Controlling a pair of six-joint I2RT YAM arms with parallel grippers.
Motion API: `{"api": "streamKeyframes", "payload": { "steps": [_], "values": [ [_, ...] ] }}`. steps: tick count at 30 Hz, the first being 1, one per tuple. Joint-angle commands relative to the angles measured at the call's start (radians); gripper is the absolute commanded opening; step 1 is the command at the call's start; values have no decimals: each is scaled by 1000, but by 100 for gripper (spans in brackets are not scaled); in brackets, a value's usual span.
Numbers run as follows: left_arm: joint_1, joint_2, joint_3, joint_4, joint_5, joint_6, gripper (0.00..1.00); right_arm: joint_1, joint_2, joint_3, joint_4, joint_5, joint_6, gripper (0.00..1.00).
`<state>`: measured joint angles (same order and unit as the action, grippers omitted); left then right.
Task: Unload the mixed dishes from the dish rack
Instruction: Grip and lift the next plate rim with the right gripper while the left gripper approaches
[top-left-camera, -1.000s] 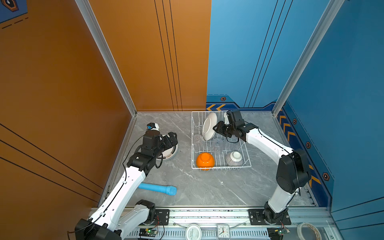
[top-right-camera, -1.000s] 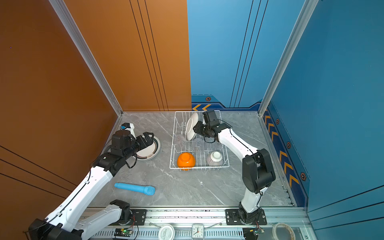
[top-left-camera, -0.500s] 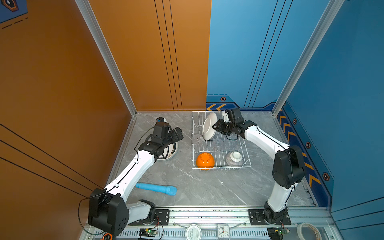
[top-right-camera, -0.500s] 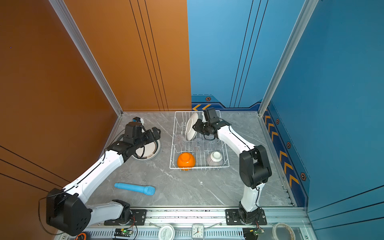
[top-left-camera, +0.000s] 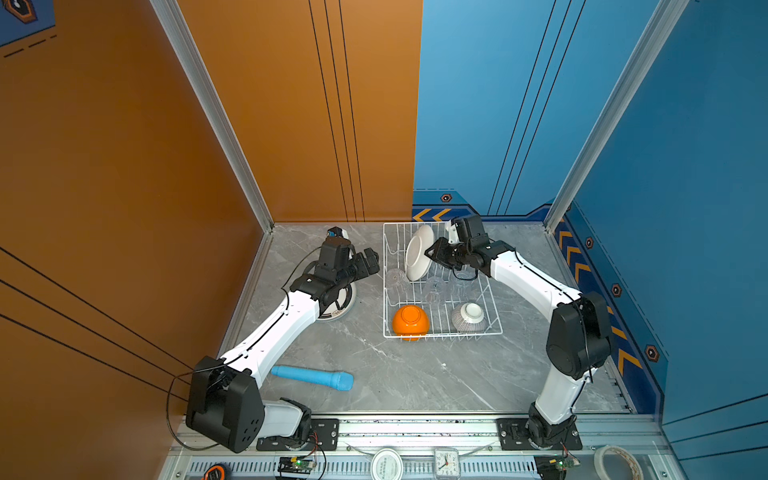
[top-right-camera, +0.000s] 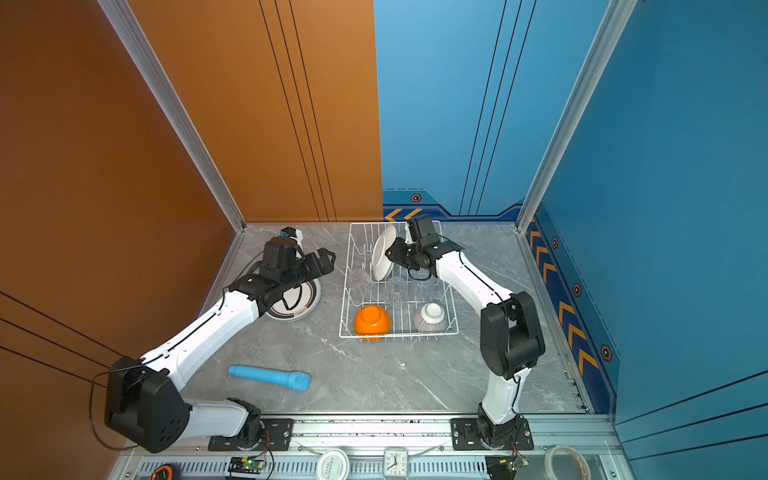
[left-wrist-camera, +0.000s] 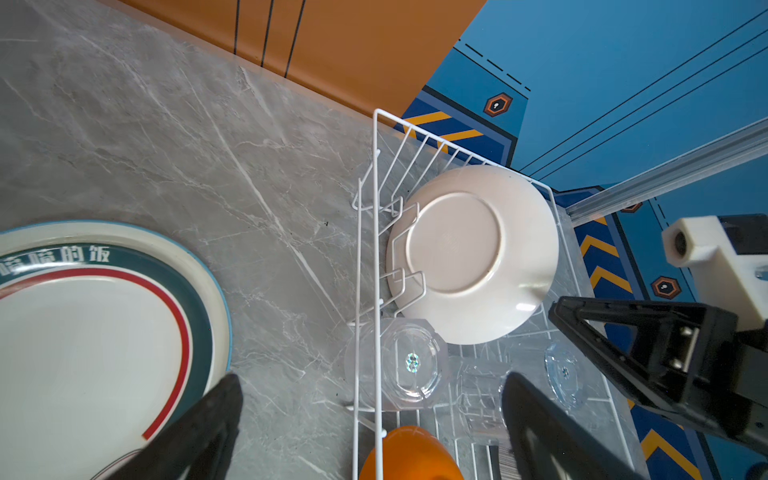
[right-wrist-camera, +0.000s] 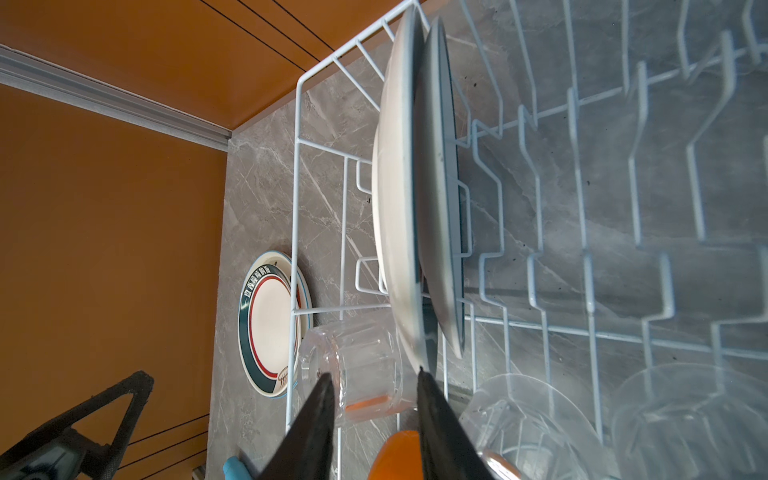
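- The dish rack (top-left-camera: 443, 335) stands on the grey marbled bench (top-left-camera: 415, 382), toward the back and a little right of middle in both top views.
- Two plates stand on edge, close together, among the prongs at the rack's far left corner. The right wrist view shows them edge-on: a white-backed plate (right-wrist-camera: 395, 208) and a second plate (right-wrist-camera: 442, 187) just beside it.
- The right hand (top-left-camera: 433, 252) reaches into the rack at the rim of these plates. Its jaws stand part-way apart with nothing clamped between them.
- In the right wrist view one fingertip (right-wrist-camera: 428, 386) sits right at the lower rim of the white-backed plate. Whether it touches cannot be told.
- The left hand (top-left-camera: 371, 262) hovers over the bench just outside the rack's left wall, with its jaws spread wide and empty.
- A third plate (top-right-camera: 299, 307) lies flat and face up on the bench left of the rack, partly under the left arm. Its face has a dark green band and a red ring.
- Three clear tumblers sit upside down across the middle of the rack: a left tumbler (top-left-camera: 395, 276), a middle tumbler (top-left-camera: 434, 286) and a right tumbler (top-left-camera: 461, 282).
- The orange bowl (top-left-camera: 410, 321) sits upside down at the rack's near left corner.
- The striped bowl (top-left-camera: 468, 316) sits upside down at the near right corner, with its white foot up.
- A light-blue cylinder (top-left-camera: 311, 376) lies on its side on the bench near the front, well apart from the rack.
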<state>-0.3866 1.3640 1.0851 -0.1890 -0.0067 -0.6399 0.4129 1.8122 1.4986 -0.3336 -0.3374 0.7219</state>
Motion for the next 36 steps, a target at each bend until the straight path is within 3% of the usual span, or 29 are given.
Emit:
{"api": "streamKeyframes", "payload": {
  "steps": [1, 29, 36],
  "values": [
    [-22, 7, 42, 37, 20, -9, 98, -8, 21, 17, -29, 23, -25, 35],
    [-127, 47, 24, 58, 27, -52, 98, 6, 138, 134, -29, 24, -48, 34],
    [-130, 48, 32, 59, 28, -43, 98, 9, 174, 168, -30, 40, -44, 28]
  ]
}}
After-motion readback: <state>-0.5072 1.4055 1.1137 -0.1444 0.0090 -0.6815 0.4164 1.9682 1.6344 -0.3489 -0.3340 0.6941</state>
